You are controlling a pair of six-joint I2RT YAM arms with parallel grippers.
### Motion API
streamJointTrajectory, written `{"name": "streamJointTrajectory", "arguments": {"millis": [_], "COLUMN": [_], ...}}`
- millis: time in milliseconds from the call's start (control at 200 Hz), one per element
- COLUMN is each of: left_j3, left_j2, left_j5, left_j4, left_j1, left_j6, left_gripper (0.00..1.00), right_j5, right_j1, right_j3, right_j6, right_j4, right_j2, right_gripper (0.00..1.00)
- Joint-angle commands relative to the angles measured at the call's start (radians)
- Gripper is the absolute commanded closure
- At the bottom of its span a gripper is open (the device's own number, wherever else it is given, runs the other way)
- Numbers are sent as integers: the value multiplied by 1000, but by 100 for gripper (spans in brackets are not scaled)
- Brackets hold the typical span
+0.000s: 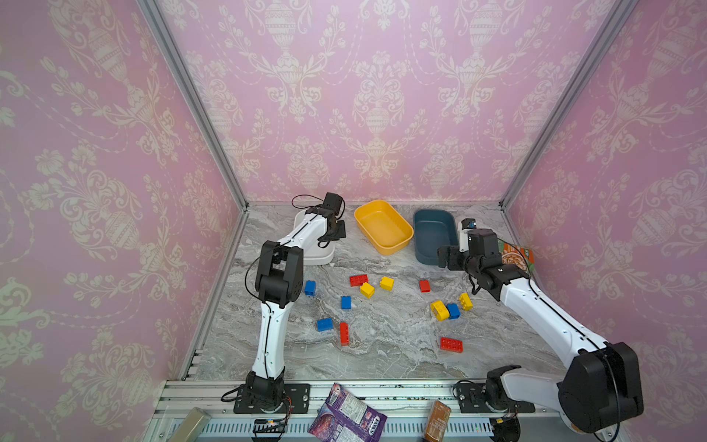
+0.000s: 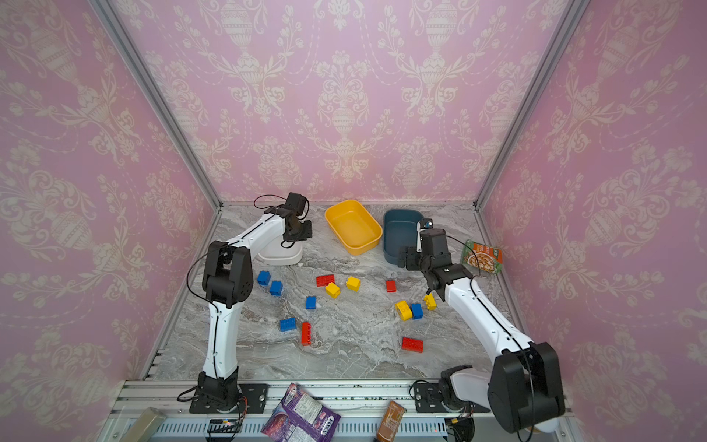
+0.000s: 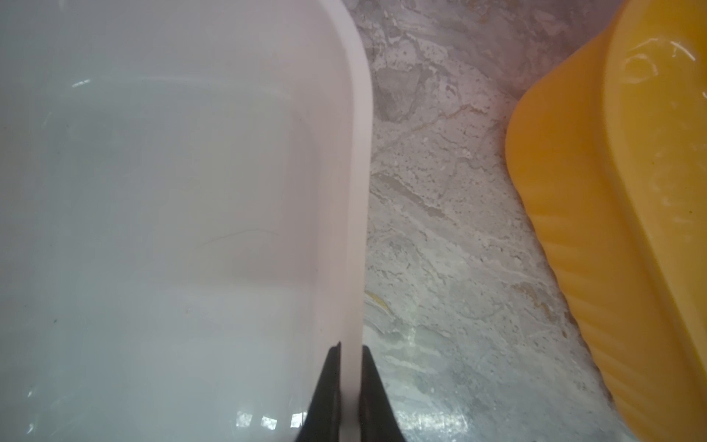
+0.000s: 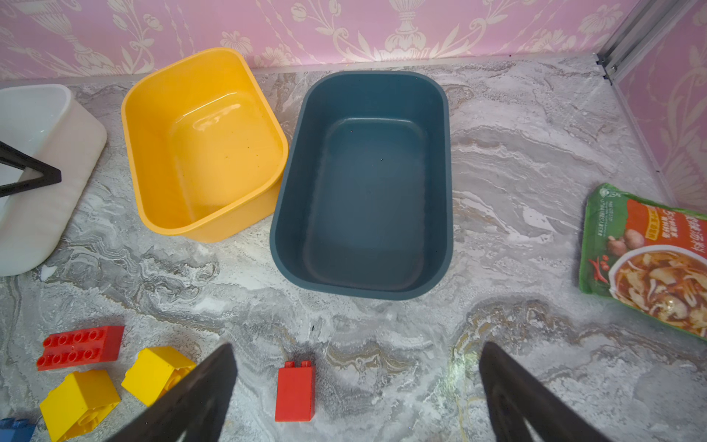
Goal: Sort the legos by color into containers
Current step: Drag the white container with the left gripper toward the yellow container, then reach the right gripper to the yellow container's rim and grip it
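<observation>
The left gripper (image 3: 350, 354) pinches the rim of the white tub (image 3: 359, 153), beyond the yellow tub (image 4: 153, 172) from the teal tub (image 4: 448, 172); the right gripper (image 4: 357, 346), jaws spread wide and empty, hovers at the teal tub's near end, the small red lego (image 4: 295, 390) just before it, long axis toward that tub.

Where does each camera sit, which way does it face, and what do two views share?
Both top views: high in front, looking down at the table; left arm and right arm show.
Left wrist: on the left arm, looking down; left claw shut on the white tub rim.
Right wrist: on the right arm, facing the teal tub; open right claw shows.
Shared: both wrist views show the yellow tub.
</observation>
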Motion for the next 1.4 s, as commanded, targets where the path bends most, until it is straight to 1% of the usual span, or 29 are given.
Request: {"name": "streamJointTrajectory", "arguments": {"millis": [0,375,610,811,891,961,1036,1121,1276,1316,1331,1391], "left_j3": [10,78,84,76,70,61,54,42,-35,-71,-86,-150], "left_j2": [-7,35,49,40,28,14,-2,-24,-100,-130,-142,-191], "left_j5": [62,40,36,20,13,10,7,5,11,18,20,24], "left_j4": [-22,-77,-91,-94,-91,-81,-73,-65,5,41,55,112], "left_j1": [-32,-87,-103,-112,-114,-115,-115,-117,-117,-119,-118,-118], "left_j6": [-76,-101,-100,-96,-94,-93,-92,-92,-94,-95,-95,-99], "left_gripper": [100,100,100,85,76,73,66,63,58,55,54,51], "right_j5": [-11,-20,-27,-51,-67,-84,-107,-130,-188,-202,-208,-231], "right_j1": [10,10,9,9,10,12,12,19,30,32,33,36], "right_j3": [-15,-34,-35,-15,5,31,63,103,231,264,308,386], "right_j6": [22,25,25,27,27,25,22,17,-8,-14,-16,-28], "right_j4": [9,16,17,20,20,16,12,8,-14,-30,-38,-69], "right_j2": [-20,-32,-30,-11,11,36,71,120,250,294,309,378], "right_gripper": [0,0,0,0,0,0,0,0,0,0,0,0]}}
